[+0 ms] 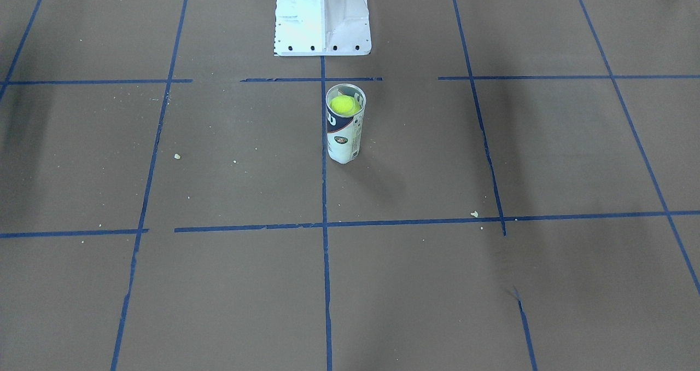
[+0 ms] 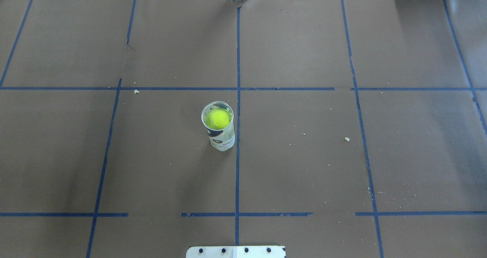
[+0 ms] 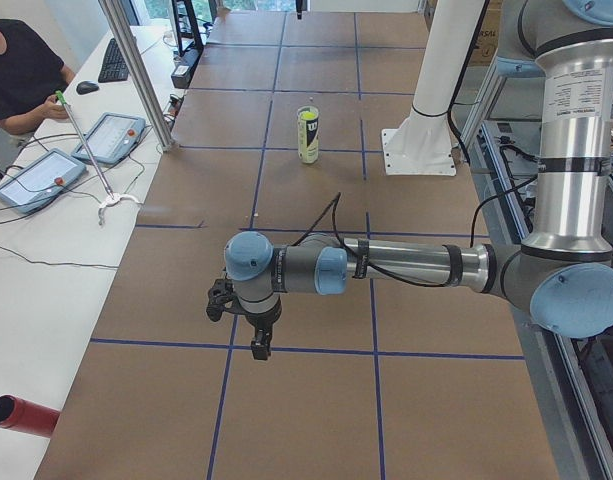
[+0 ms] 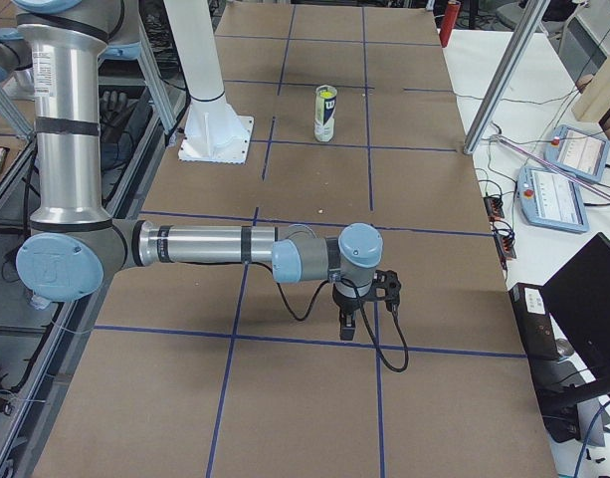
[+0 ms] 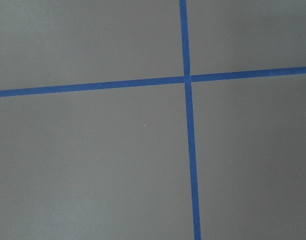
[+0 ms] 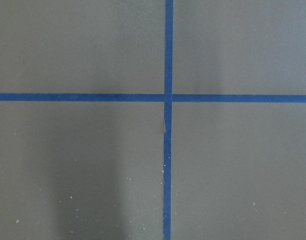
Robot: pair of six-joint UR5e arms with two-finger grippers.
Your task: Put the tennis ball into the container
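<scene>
The clear tennis-ball container [image 1: 345, 125] [image 2: 219, 126] with its navy and white label stands upright near the table's middle, close to the white pedestal. The yellow-green tennis ball [image 1: 344, 105] [image 2: 218, 118] rests inside it, near the top. The same can shows far off in the side views [image 3: 307, 134] [image 4: 326, 113]. My left gripper [image 3: 260, 347] hangs low over the table's left end, far from the can. My right gripper [image 4: 347, 330] hangs likewise over the right end. Both show only in side views, so I cannot tell whether they are open or shut.
The white pedestal base [image 1: 322, 18] stands just behind the can. Blue tape lines grid the brown table [image 2: 304, 155]. Operator tablets [image 3: 36, 175] and cables lie on the white bench. A red cylinder [image 3: 21, 415] lies at that bench's near end.
</scene>
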